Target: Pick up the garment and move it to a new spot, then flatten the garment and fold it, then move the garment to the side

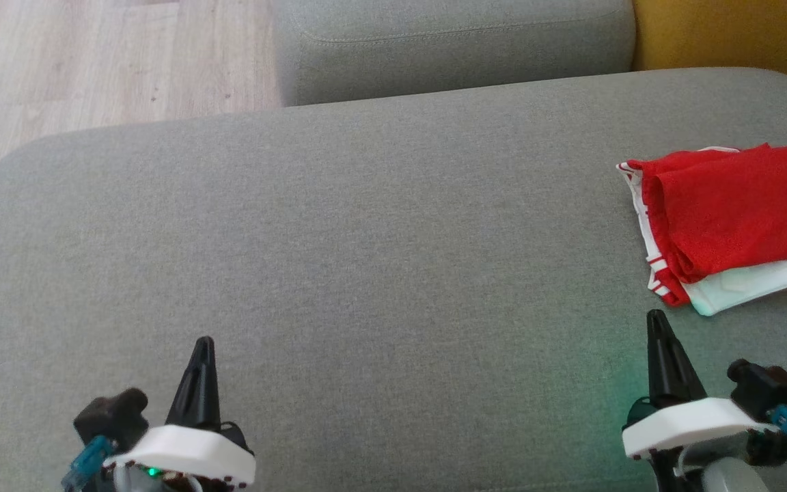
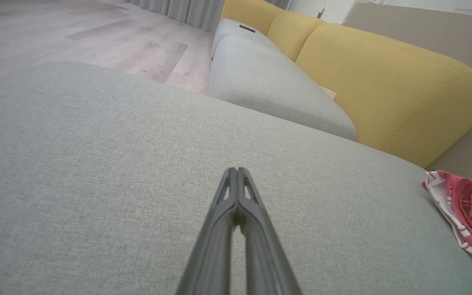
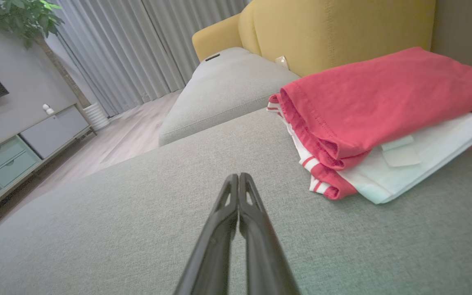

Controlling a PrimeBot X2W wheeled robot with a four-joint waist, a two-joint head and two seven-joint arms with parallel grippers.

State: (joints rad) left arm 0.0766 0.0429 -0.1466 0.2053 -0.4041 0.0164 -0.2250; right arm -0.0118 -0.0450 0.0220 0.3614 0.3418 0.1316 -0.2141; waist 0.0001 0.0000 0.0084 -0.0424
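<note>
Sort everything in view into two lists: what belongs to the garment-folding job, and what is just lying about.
Belongs to the job:
- red and white garment, lying folded
- grey cushion under it
- left gripper, shut
- right gripper, shut

Just lying about:
- yellow sofa back
- other grey seat
- wooden floor
- curtains
- potted plant
- low cabinet

The cushion (image 1: 366,239) is matt grey woven cloth with a slightly coarse weave, the backrest (image 2: 383,90) a matt yellow cloth, and the floor (image 1: 93,61) pale, smooth wood planks. The garment (image 1: 728,205) is thin red cloth of fine knit, with smoother white cloth under it. The left gripper (image 1: 203,344) and right gripper (image 1: 656,318) have fingers (image 2: 258,229) of dark, smooth, dull plastic set in white plastic shells (image 1: 188,451).
</note>
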